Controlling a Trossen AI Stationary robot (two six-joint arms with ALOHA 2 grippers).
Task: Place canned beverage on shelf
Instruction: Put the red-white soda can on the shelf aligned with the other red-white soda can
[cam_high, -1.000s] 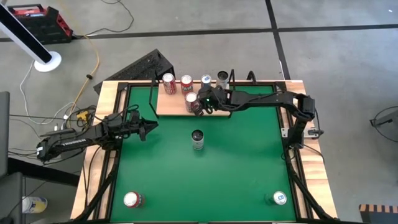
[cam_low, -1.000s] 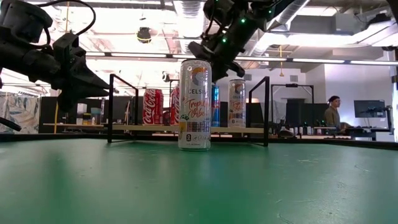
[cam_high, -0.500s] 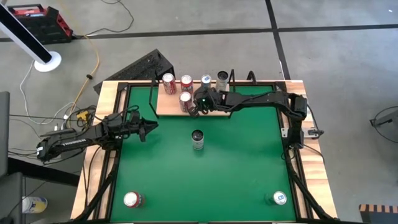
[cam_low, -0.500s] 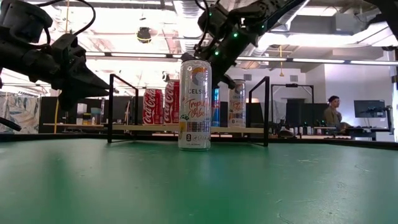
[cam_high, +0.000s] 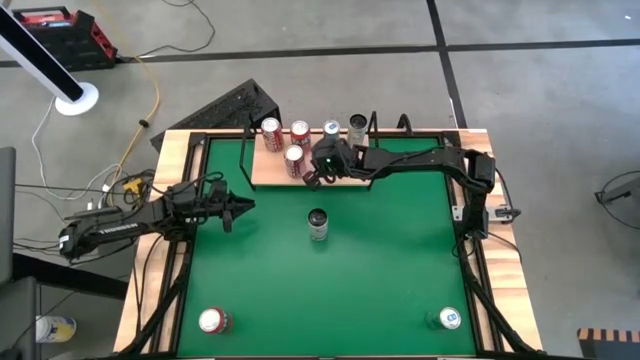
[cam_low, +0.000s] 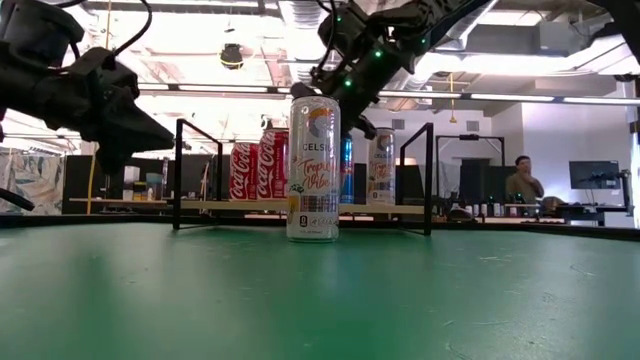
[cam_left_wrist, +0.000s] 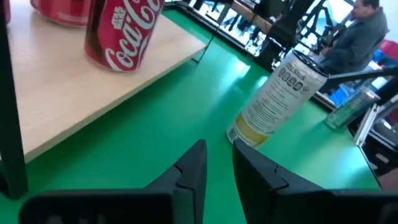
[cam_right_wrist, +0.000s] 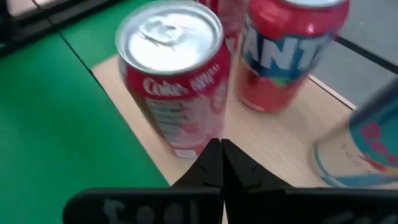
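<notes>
The shelf (cam_high: 268, 170) is a light-wood board with black rails at the table's far side. On it stand two red cans (cam_high: 270, 128), a blue can (cam_high: 331, 129) and a grey can (cam_high: 357, 125) in a back row. A red Coke can (cam_high: 295, 158) stands upright in front of them. My right gripper (cam_high: 316, 170) is shut, just right of the Coke can (cam_right_wrist: 171, 74). A tall white can (cam_high: 318, 224) stands on the green felt at mid-table. My left gripper (cam_high: 240, 208) is open and empty, left of the white can (cam_left_wrist: 277, 93). My right gripper's shut fingertips (cam_right_wrist: 214, 149) are at the Coke can's side wall near its base (cam_right_wrist: 194, 144). They come from the table's right, slanting down. The can stands upright on the shelf board (cam_right_wrist: 273, 143). I cannot tell whether the tips still touch it.
A red-topped can (cam_high: 212, 320) stands at the near left corner and a blue-topped can (cam_high: 449, 318) at the near right. Black shelf rails (cam_low: 178, 170) rise at the board's ends. A person (cam_low: 520, 180) sits in the room beyond the table.
My right gripper has gone toward the table's left edge over the shelf, its fingers shut. The red Coke can has slid left along the board ahead of it, staying upright, and now stands close to the red cans in the back row.
</notes>
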